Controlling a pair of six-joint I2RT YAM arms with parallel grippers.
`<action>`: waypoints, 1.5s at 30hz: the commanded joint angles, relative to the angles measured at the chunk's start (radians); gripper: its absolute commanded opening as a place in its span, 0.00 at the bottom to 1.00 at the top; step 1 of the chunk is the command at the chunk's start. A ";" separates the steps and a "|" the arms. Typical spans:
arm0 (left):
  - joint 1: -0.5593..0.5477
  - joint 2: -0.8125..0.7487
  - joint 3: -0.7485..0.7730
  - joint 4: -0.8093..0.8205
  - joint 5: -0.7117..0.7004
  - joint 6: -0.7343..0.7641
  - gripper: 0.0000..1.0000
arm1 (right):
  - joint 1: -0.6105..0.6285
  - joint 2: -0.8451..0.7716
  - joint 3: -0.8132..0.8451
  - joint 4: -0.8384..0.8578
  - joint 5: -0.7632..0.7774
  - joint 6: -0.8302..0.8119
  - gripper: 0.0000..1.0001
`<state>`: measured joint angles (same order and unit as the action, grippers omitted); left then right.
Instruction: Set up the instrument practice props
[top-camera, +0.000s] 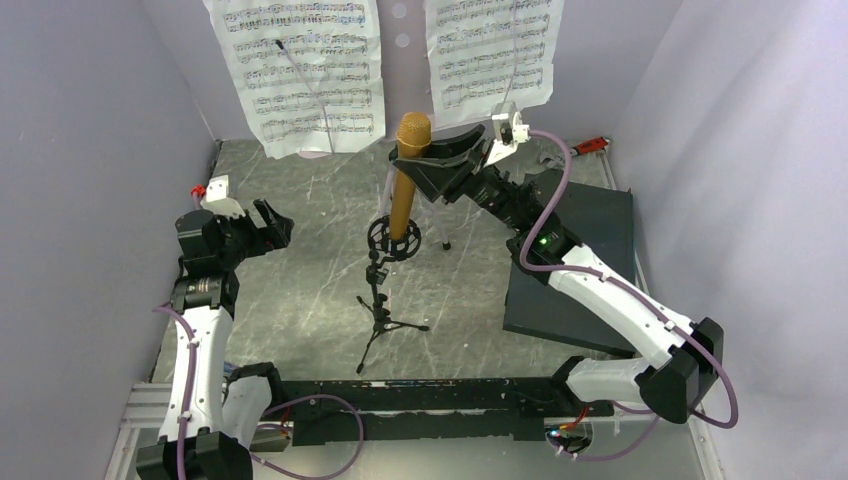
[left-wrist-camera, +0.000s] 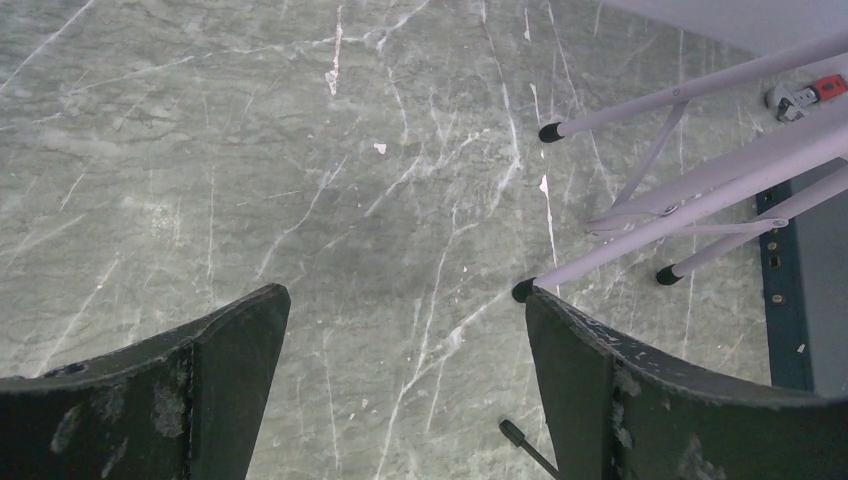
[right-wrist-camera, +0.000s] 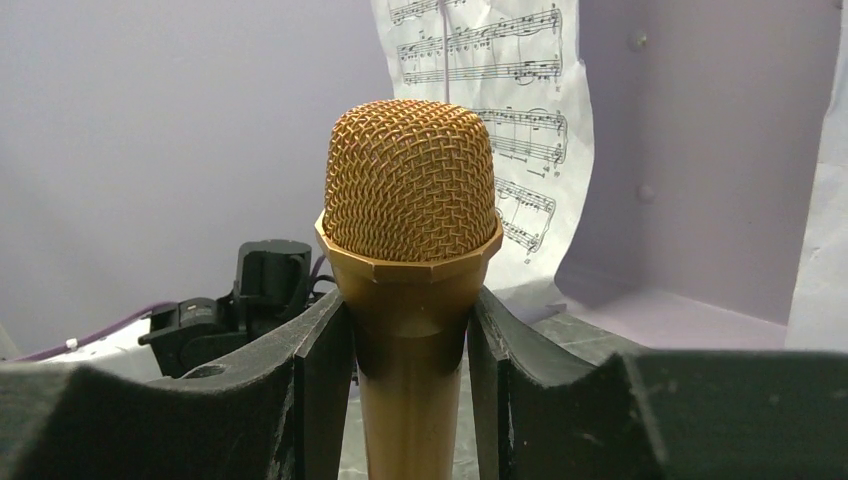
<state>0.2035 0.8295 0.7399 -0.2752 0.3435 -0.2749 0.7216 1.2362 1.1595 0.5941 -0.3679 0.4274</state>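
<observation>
While in the ring mount, gold microphone pinched in right jaws, left jaws spread, lilac stand behind

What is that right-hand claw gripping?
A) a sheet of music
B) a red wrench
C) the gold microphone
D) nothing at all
C: the right gripper is clamped on both sides of the gold microphone, just below its mesh head.

Grey marbled table — slab, wrench, mic stand
</observation>
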 joint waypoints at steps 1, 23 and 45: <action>0.004 0.002 -0.002 0.009 0.019 0.006 0.94 | 0.003 -0.004 -0.011 0.078 0.002 0.031 0.00; 0.004 0.007 -0.002 0.002 0.019 0.005 0.94 | 0.033 -0.021 -0.151 0.102 -0.091 -0.042 0.05; 0.004 0.017 0.002 -0.010 0.020 0.007 0.94 | 0.075 -0.045 -0.195 0.057 -0.056 -0.055 0.91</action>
<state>0.2035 0.8444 0.7399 -0.3012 0.3435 -0.2749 0.7918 1.2243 0.9283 0.6292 -0.4213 0.3698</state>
